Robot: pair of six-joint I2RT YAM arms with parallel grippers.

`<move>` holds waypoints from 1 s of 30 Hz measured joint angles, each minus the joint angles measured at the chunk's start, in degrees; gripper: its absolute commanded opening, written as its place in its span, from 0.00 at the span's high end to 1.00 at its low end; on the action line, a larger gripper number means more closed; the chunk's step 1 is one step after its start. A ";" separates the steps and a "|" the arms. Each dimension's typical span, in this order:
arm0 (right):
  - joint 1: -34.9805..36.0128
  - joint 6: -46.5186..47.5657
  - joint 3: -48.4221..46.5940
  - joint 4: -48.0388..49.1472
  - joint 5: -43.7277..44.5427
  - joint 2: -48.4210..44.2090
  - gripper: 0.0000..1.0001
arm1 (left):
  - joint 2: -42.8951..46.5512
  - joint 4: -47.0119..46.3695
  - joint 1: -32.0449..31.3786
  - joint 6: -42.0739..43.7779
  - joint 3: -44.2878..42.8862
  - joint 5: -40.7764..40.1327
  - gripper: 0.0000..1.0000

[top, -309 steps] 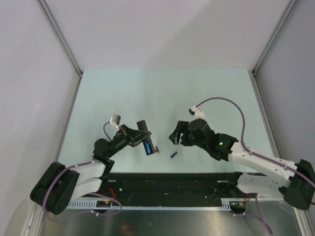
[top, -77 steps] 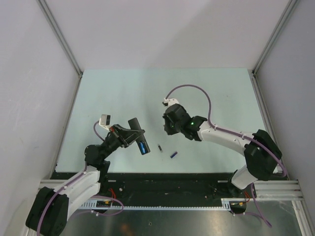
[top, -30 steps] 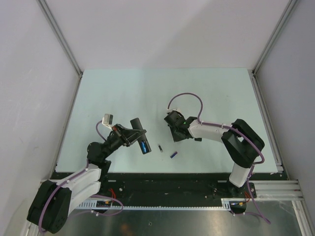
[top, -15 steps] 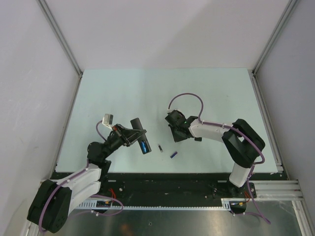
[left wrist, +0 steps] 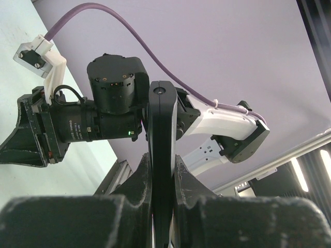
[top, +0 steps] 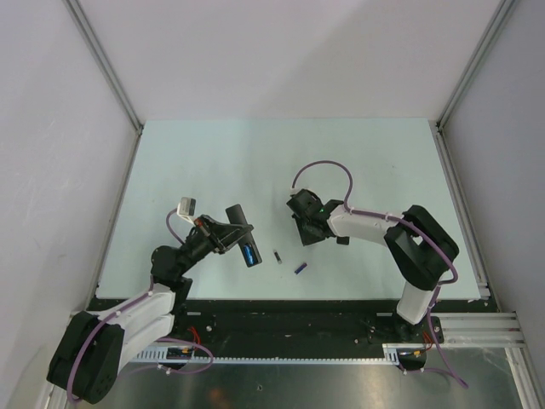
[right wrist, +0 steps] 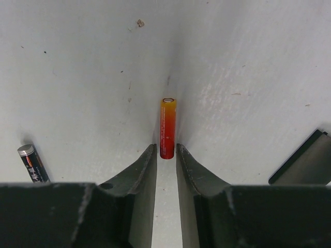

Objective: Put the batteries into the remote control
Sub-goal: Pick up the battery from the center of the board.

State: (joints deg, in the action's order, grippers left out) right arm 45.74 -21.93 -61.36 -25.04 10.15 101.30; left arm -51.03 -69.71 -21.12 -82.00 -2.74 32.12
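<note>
right gripper [right wrist: 166, 150]: the jaws stand narrowly apart, with the tips on either side of the near end of the orange battery [right wrist: 167, 126]. You cannot tell from the wrist view whether the pads are pressing it or only flanking it.

orange battery, place: it lies flat on the table [top: 255, 162], under the right gripper. It is hidden in the top view.

orange battery, long axis: the axis runs straight out from the jaws, in line with the fingers and not across them. The silvery end is the far one. Only the near end sits between the tips, and the rest juts forward.

consequence (judgement): closing will squeeze across the battery's width, which is the right direction. With so little of it caught, expect it to pivot when you lift.

left gripper [left wrist: 163, 173]: it is pressed shut on the remote control [left wrist: 162, 134], which is held edge-on between the fingers.

remote control, place: it is raised off the table to the left of the right gripper, near but apart. A blue cell [top: 249, 255] is seated in it.

nearer arm: the right. The left arm is occupied with the remote.

spare batteries: a dark battery [right wrist: 32, 163] and a blue battery [top: 300, 267] lie loose, both clear of the jaws.
</note>
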 measured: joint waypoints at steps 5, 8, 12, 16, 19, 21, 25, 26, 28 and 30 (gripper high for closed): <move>-0.44 0.24 -0.33 -0.07 -0.68 0.26 0.94 | 0.02 0.02 0.00 0.00 0.00 0.00 1.00; -0.66 0.37 -0.39 -0.20 -1.25 0.28 1.00 | 0.02 0.02 0.00 0.00 0.00 0.00 1.00; -0.37 0.13 -0.37 -0.61 -0.74 -0.28 1.00 | -0.09 0.00 0.00 0.00 0.00 -0.04 1.00; 2.73 0.09 1.42 -2.16 2.40 -6.82 1.00 | -2.12 -0.02 0.00 0.00 0.00 -0.39 1.00; 8.39 0.61 3.65 -2.34 5.92 -18.08 1.00 | -3.65 0.15 -0.02 0.00 0.00 -0.94 1.00; 13.62 1.05 4.96 -1.51 8.61 -27.82 1.00 | -4.09 0.22 -0.09 0.00 0.00 -1.84 1.00; 19.61 1.11 10.69 1.90 12.48 -43.71 1.00 | -4.81 0.17 -0.11 0.00 0.00 -3.19 1.00; 20.24 1.11 13.11 2.47 13.40 -47.28 1.00 | -5.20 0.17 -0.13 0.00 0.00 -3.50 1.00; 21.16 1.46 18.01 3.80 14.69 -53.11 1.00 | -5.99 0.20 -0.13 0.00 0.00 -3.82 1.00; 22.51 2.43 23.43 5.40 15.23 -58.16 1.00 | -6.67 0.24 -0.13 0.00 0.00 -4.33 1.00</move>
State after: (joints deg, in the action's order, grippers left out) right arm 68.25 -19.51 -37.93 -19.64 25.39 43.13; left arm -57.69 -69.47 -21.26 -82.00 -2.74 27.79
